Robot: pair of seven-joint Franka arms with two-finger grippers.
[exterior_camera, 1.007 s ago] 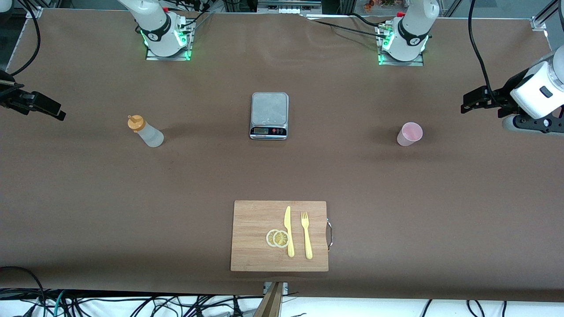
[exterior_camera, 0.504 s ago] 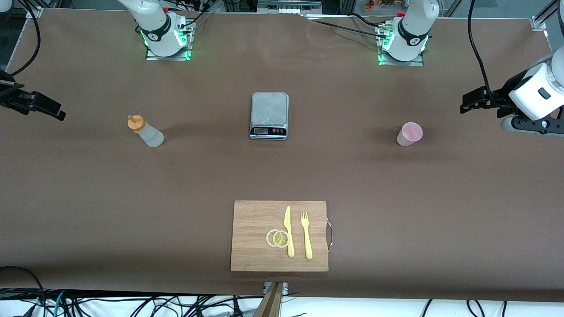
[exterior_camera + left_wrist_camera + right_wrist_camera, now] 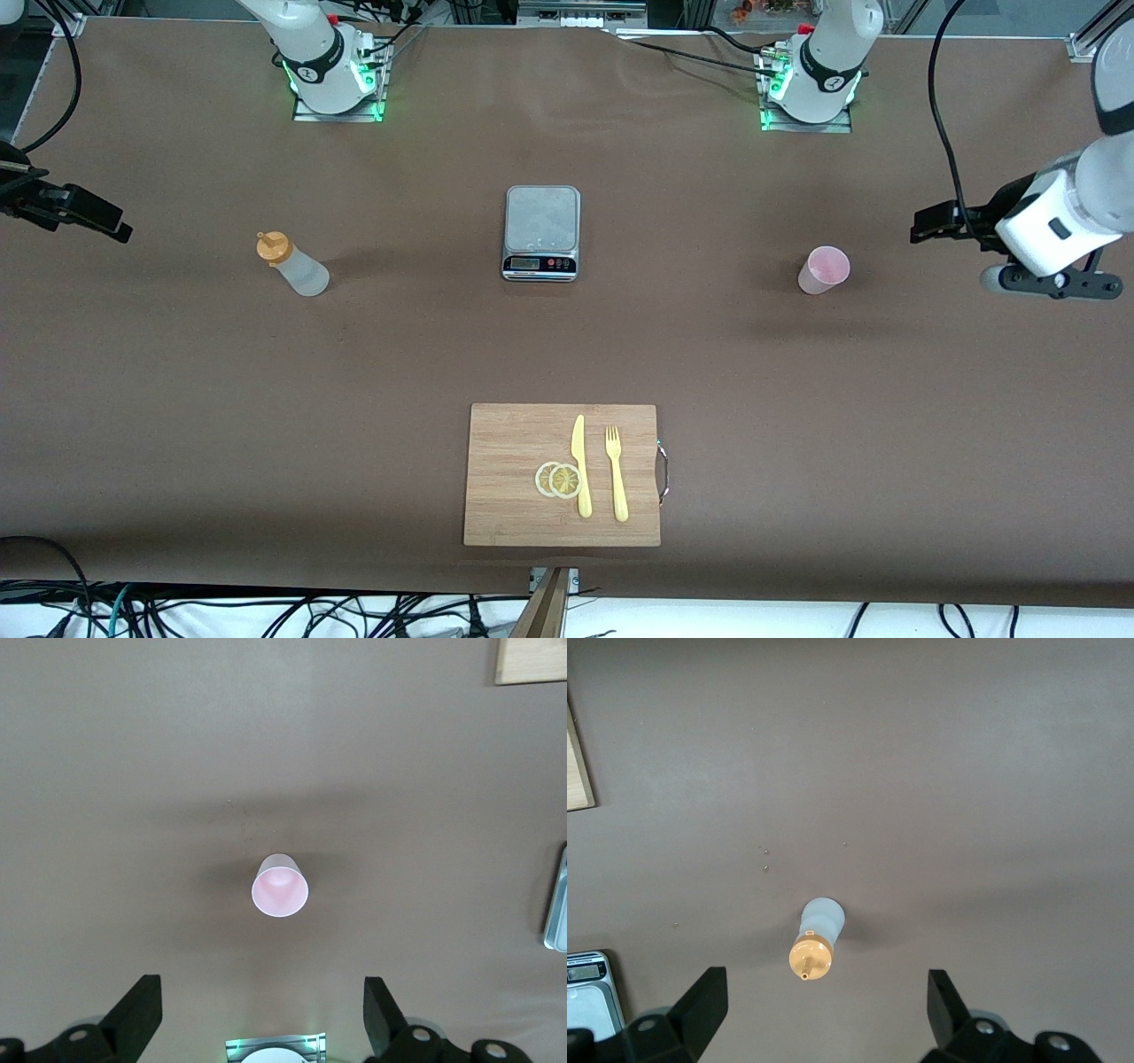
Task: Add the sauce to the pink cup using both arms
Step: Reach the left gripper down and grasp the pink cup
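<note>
Stood upright on the brown surface (image 3: 177,372) toward the right arm's end: the sauce (image 3: 292,263), orange cap up, touched by nothing. Stood upright toward the left arm's end, well apart from it: the pink cup (image 3: 824,269), mouth open and untouched. Lay between the two, a little farther from the front camera: a grey scale (image 3: 541,232). Nearest the front camera sat a wooden board (image 3: 514,443) with a yellow knife (image 3: 580,465), a yellow fork (image 3: 616,473) and two lemon slices (image 3: 558,480) on it. Hung in the air over the surface's end near the cup: the left gripper (image 3: 926,224), fingers (image 3: 137,1010) spread wide, grasping nothing, the cup seen between and below them in the left wrist view. Hung over the surface's end near the sauce: the right gripper (image 3: 111,226), fingers (image 3: 704,1005) likewise released wide, clear of the bottle and holding nothing.
</note>
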